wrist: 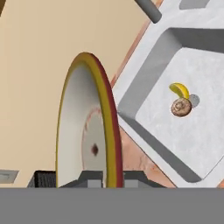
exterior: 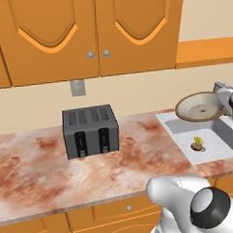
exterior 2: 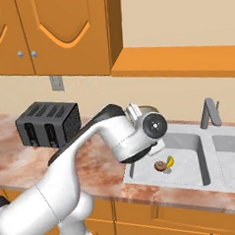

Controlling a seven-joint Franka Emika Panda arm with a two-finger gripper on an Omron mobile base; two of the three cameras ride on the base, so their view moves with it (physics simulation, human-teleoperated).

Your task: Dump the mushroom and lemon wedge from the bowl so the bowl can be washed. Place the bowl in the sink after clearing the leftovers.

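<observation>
The bowl (exterior: 201,106) hangs roughly level above the left basin of the sink (exterior: 215,143), its tan inside facing up. My gripper (wrist: 109,179) is shut on the bowl's (wrist: 85,131) rim, one finger on each side. The mushroom (exterior: 197,146) and the lemon wedge (exterior: 199,140) lie touching each other on the basin floor, below the bowl. From the hand, the mushroom (wrist: 180,106) and lemon wedge (wrist: 180,90) sit on the floor of the sink (wrist: 192,144), right of the bowl. They also show as mushroom (exterior 2: 160,166) and lemon wedge (exterior 2: 169,161).
A dark toaster (exterior: 90,130) stands on the marble counter (exterior: 38,166), left of the sink. The grey faucet (exterior 2: 210,113) rises behind the sink's (exterior 2: 191,157) two basins. Orange wall cabinets (exterior: 85,33) hang overhead.
</observation>
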